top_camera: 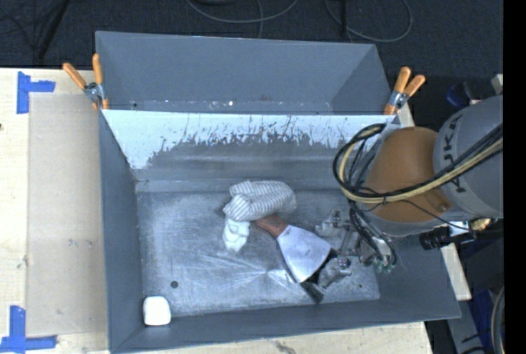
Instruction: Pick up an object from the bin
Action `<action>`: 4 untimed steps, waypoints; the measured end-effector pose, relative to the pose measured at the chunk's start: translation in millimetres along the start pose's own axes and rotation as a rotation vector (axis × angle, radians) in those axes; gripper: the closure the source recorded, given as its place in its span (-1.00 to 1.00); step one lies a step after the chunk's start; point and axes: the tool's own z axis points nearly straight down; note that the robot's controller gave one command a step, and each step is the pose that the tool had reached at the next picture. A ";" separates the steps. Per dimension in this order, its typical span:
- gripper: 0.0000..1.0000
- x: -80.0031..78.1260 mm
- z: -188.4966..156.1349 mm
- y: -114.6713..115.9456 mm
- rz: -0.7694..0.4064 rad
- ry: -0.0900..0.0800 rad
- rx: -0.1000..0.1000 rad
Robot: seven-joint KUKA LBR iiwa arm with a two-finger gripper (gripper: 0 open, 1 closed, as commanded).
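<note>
Nearest us, a white block is lying in the bin's front left corner. Beyond, the gripper is hanging just beside a metal-bladed scraper right of centre; whether parted or clamped, we cannot tell. A striped cloth is lying behind.

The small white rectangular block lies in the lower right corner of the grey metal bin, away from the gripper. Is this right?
No: the camera view shows the small white rectangular block in the lower left corner of the grey metal bin, away from the gripper.
</note>
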 end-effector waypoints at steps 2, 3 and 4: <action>1.00 -16.2 -112.0 -12.0 0.055 -0.007 -0.001; 1.00 -16.2 -112.0 -12.0 0.054 -0.007 -0.001; 1.00 -21.8 -155.0 -33.7 0.008 0.000 -0.002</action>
